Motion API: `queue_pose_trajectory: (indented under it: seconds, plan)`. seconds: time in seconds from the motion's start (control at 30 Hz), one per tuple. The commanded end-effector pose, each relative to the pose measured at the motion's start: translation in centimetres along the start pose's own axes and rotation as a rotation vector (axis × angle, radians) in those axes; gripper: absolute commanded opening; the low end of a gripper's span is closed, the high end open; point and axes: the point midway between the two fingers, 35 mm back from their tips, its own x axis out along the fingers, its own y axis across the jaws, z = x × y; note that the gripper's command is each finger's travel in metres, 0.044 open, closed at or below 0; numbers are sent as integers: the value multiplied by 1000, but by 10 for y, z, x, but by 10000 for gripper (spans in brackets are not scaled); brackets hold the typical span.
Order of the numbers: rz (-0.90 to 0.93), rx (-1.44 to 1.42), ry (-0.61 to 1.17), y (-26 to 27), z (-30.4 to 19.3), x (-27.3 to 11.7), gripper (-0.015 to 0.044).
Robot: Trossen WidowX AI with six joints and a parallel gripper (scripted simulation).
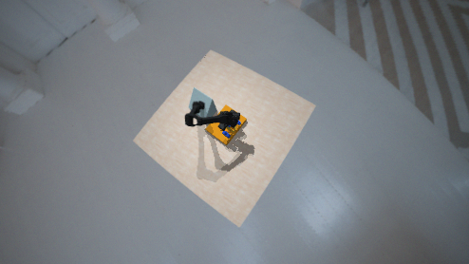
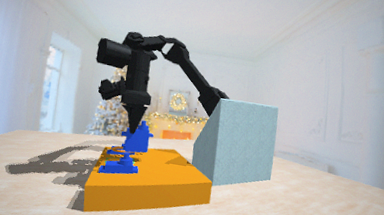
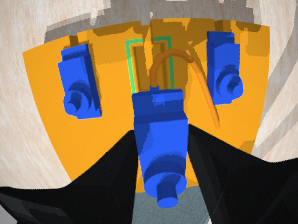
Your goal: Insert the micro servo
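Home living room; Christmas tree (image 2: pixel 109 117), wreath (image 2: pixel 178 101), tall windows (image 2: pixel 54 81)

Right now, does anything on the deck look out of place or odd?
Nothing looks damaged. The gripper holds the loose micro servo above the green-marked empty pocket, not yet seated.

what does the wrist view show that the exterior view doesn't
Only the wrist view shows the green-outlined empty pocket straight ahead of the held servo, its orange cable arching over the deck, and a seated servo on each side.

Only the exterior view shows the whole arm, the grey-blue block behind the deck, and that the servo hangs above the deck rather than in it.

Both show the hand shut on the blue servo over the orange deck.
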Motion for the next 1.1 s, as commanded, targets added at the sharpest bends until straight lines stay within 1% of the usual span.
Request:
queue_pose_trajectory:
  seconds: [0.0,0.2,0.4,0.8,1.07]
  plan:
    - [-2,-6,-10,0,17,-2,0]
    - [-3,-5,-10,0,37,-3,0]
    - [-3,-5,-10,0,37,0,0]
    - [-3,-5,-11,-1,38,17,0]
    - [-3,-5,-11,-1,38,17,0]
